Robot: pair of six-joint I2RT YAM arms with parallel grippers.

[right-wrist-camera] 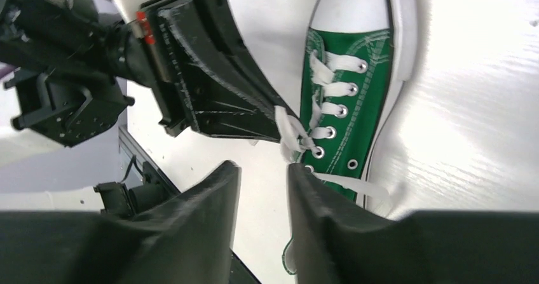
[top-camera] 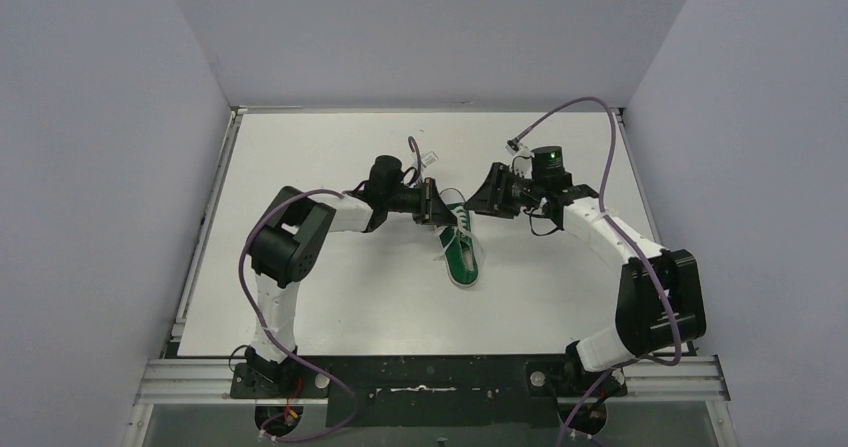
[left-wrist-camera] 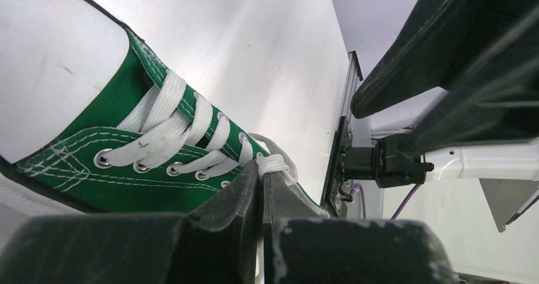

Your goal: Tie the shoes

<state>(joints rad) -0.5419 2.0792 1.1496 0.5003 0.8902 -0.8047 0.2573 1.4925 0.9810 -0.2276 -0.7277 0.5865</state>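
Observation:
The green sneaker (top-camera: 463, 254) with white laces and toe cap lies mid-table, toe away from the arms' bases. It fills the left wrist view (left-wrist-camera: 95, 169) and shows in the right wrist view (right-wrist-camera: 359, 93). My left gripper (top-camera: 432, 207) is at the shoe's middle. Its jaws (left-wrist-camera: 262, 169) are shut on a white lace (left-wrist-camera: 274, 164), and the pinch also shows in the right wrist view (right-wrist-camera: 284, 120). My right gripper (top-camera: 482, 195) is just right of the shoe's laced front half, open and empty (right-wrist-camera: 264, 169). One of its fingers is next to the top eyelets. A loose lace end (right-wrist-camera: 346, 183) lies beside it.
The white table (top-camera: 330, 157) is boxed in by grey walls at the left, back and right. A metal rail (top-camera: 207, 229) runs along the left edge and an aluminium frame (top-camera: 430, 377) along the front. A purple cable (top-camera: 575, 107) loops above the right arm.

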